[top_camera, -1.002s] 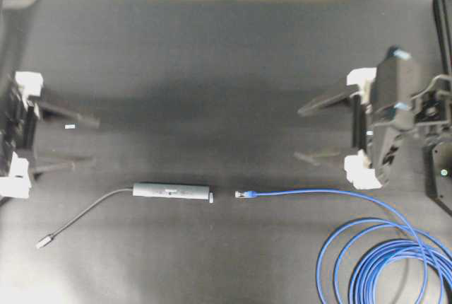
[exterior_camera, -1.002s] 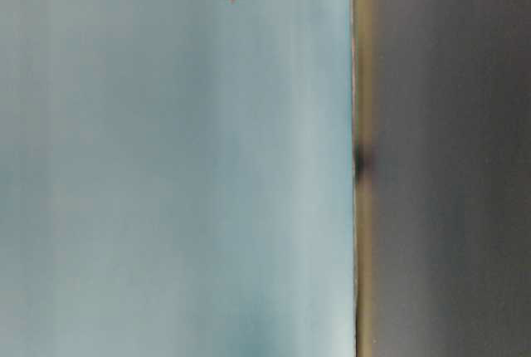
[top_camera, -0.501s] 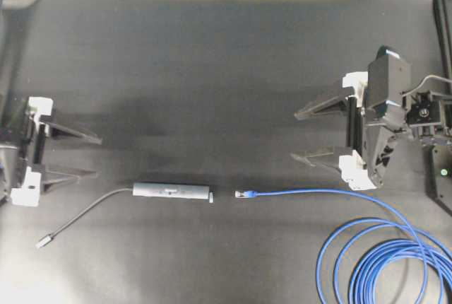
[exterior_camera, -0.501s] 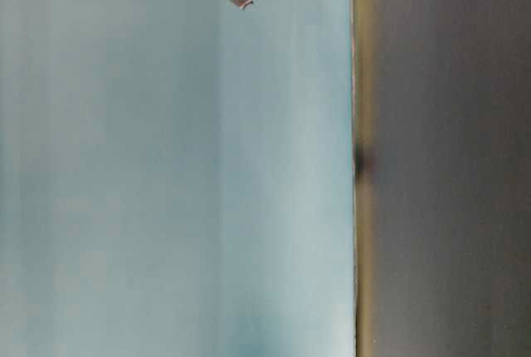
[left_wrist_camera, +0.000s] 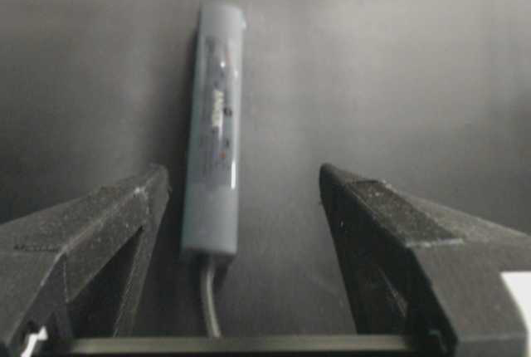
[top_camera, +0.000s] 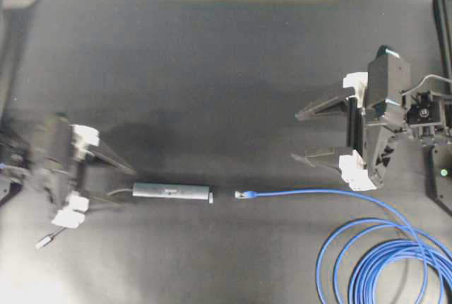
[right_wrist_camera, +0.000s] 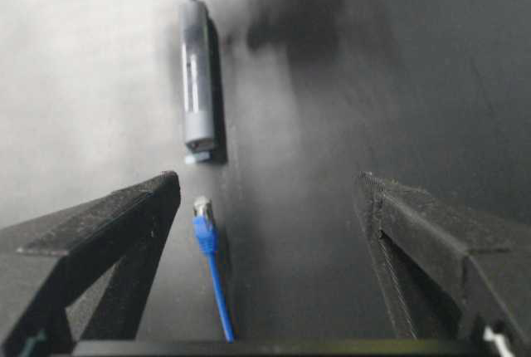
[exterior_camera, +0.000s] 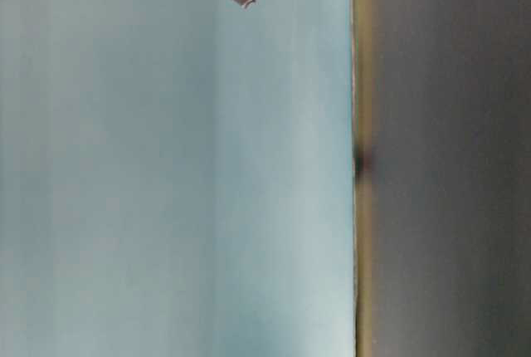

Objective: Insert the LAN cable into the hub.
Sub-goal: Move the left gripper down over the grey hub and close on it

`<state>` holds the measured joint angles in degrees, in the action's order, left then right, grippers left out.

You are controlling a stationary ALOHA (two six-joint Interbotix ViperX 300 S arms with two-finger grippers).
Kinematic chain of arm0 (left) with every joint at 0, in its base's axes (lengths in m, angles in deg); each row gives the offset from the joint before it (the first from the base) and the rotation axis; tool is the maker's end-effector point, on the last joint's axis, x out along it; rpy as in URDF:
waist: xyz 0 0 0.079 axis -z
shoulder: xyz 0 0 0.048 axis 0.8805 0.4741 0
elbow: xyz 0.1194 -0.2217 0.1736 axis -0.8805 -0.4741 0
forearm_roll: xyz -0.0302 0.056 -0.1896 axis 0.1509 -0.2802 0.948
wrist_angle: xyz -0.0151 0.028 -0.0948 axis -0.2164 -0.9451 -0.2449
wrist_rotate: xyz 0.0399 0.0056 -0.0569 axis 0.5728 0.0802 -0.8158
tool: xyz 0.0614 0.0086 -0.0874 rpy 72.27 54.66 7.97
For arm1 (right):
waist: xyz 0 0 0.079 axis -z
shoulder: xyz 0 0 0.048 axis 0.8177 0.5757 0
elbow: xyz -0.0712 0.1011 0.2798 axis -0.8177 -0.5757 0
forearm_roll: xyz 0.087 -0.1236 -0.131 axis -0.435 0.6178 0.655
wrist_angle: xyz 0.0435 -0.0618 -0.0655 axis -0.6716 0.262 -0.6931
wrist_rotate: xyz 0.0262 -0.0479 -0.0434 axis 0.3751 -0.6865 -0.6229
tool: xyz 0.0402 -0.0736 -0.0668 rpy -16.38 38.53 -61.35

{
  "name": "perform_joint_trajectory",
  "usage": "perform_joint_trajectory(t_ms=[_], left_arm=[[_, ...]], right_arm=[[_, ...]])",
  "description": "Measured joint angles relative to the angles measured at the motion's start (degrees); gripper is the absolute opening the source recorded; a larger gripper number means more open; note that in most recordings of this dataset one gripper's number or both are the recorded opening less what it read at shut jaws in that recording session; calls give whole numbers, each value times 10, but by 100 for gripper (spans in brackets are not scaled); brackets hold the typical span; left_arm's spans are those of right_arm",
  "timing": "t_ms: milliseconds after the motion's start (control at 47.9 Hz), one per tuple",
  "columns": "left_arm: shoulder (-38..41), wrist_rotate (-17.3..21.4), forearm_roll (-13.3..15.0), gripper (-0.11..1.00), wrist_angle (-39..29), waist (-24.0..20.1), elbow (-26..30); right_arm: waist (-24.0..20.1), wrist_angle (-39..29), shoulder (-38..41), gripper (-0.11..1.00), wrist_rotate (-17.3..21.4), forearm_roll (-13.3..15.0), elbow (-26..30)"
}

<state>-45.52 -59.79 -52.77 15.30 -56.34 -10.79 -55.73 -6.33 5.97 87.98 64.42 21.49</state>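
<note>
Right now the slim dark grey rectangular hub [top_camera: 171,191] lies flat on the black table mat [top_camera: 212,63], its thin grey tail cable [left_wrist_camera: 209,299] trailing off toward a small silver plug [top_camera: 44,242]. Just beside its free end, apart by a small gap, sits the clear plug [top_camera: 244,194] of the long bright blue LAN cable [top_camera: 367,247], coils heaped at the lower right. Left gripper [top_camera: 106,184] is spread wide, empty, its 2 jaws flanking the hub's tail end without touching. Right gripper [top_camera: 307,134] is wide open too, holding nothing, well above the table. My read: the hub looks light, rigid and smooth, likely to skid, so pinch its long sides mid-body. The cable looks springy; grab just behind the plug.
</note>
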Motion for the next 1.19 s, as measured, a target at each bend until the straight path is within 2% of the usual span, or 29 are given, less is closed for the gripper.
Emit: perform_joint_trajectory(t_ms=[146,313,689,961,1107,1190], left_arm=[[59,-2,0,71,27,-5,21],[76,-3,0,71,30,-24,42],[136,-13,0,71,8,-4,103],[157,-18,0,70,0,-3,115],[160,-17,0,58,-28,-6,120],[163,-9,0,39,-44,-5,123]], right_arm=[[-1,-3,-3,82,0,0,1],[0,-4,-6,82,1,0,0],[-1,-4,-18,82,10,0,-5],[-5,-4,-24,82,13,0,-10],[-5,-4,-25,82,13,1,-10],[-5,-4,-25,82,13,0,-11]])
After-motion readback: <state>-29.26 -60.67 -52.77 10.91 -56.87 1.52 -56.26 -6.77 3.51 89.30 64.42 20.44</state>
